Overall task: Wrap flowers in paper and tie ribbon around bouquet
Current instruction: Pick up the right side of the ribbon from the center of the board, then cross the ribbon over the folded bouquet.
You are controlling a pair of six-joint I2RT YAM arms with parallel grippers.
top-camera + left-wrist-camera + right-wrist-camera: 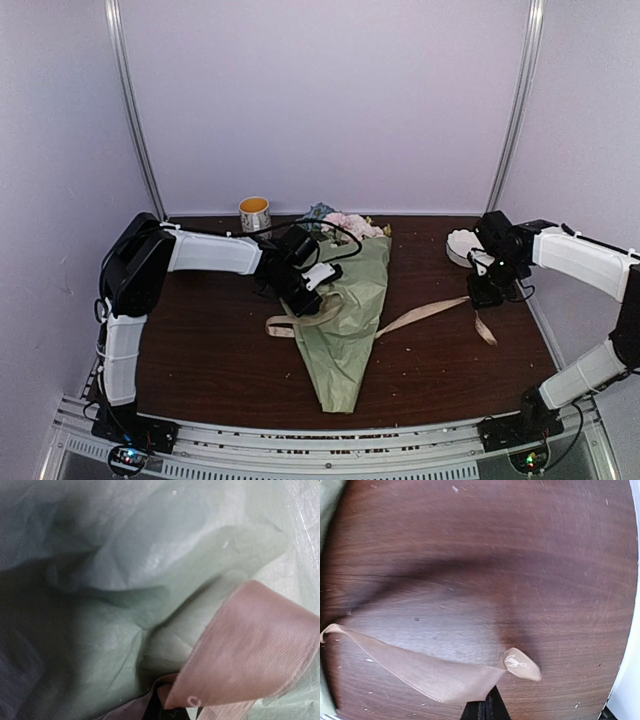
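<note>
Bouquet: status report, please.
Left end effector shut on ribbon at bouquet. Right end effector shut on ribbon near end. Bouquet wrapped, lies flat. Cup behind, apart.

Front left: bare table (210, 370) between left arm (215, 252) and bouquet (350, 340), open for passing.
Centre: blocked by bouquet, lying from back wall side almost to front edge, left gripper (316, 298) down on it.
Middle right: crossed low by ribbon (430, 312), stretched from bouquet to right gripper (486, 296).
Front right: open wood below ribbon.
Back left: cup (254, 213), left arm just in front.
Back right: white roll (460, 245) just beside right gripper, tight there.
Back middle: open gap between bouquet and white roll.
</note>
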